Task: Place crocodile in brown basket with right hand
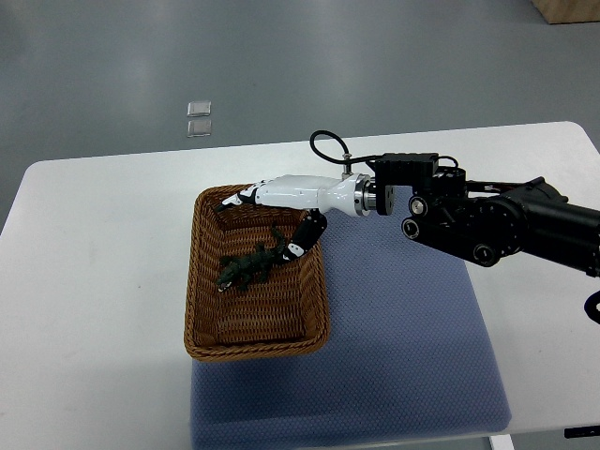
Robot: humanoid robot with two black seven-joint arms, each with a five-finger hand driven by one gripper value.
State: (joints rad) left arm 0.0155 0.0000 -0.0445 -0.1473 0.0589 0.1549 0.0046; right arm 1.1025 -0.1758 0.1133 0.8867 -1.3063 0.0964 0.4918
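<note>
The dark green crocodile (246, 268) lies inside the brown wicker basket (202, 309), toward its far half. My right hand (270, 217), white with black fingertips, reaches in from the right over the basket's far rim. Its fingers (236, 199) stretch out along the far wall, and the thumb (302, 242) points down next to the crocodile's tail end. The hand is open and nothing is clasped in it. Whether the thumb tip touches the toy I cannot tell. The left arm does not show.
The basket sits partly on a blue mat (403, 337) on the white table (94, 281). The black forearm (487, 220) hangs above the mat's far right. Two small clear squares (199, 118) lie on the floor beyond the table. A cardboard box corner (572, 9) shows at top right.
</note>
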